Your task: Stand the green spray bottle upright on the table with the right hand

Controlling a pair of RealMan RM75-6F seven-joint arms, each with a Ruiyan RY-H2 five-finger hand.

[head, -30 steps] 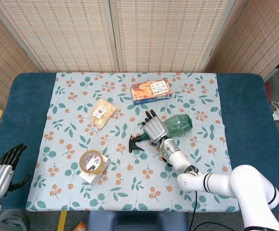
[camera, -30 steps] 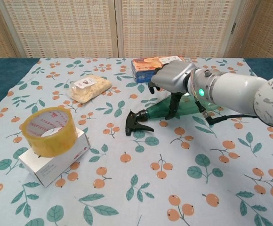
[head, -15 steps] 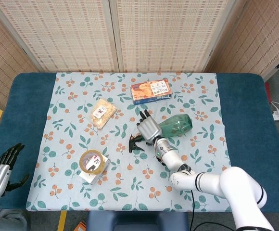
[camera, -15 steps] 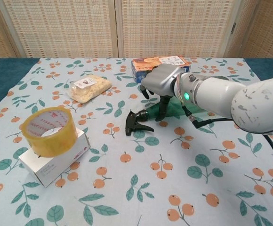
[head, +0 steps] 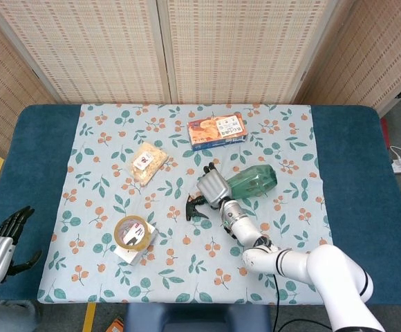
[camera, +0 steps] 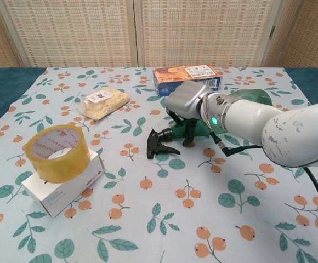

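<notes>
While lying flat, green spray bottle (camera: 203,129) loosely cupped, right robot hand (camera: 185,104) fingers curled over its neck.

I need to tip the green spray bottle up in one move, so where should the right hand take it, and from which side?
Grip the narrow neck just behind the black trigger head, coming from above. The green spray bottle lies flat on the table, its wide body probably harder to close around. The right hand already sits over that neck.

Tape roll (camera: 55,152) on white box (camera: 66,183), snack bag (camera: 102,102)
</notes>
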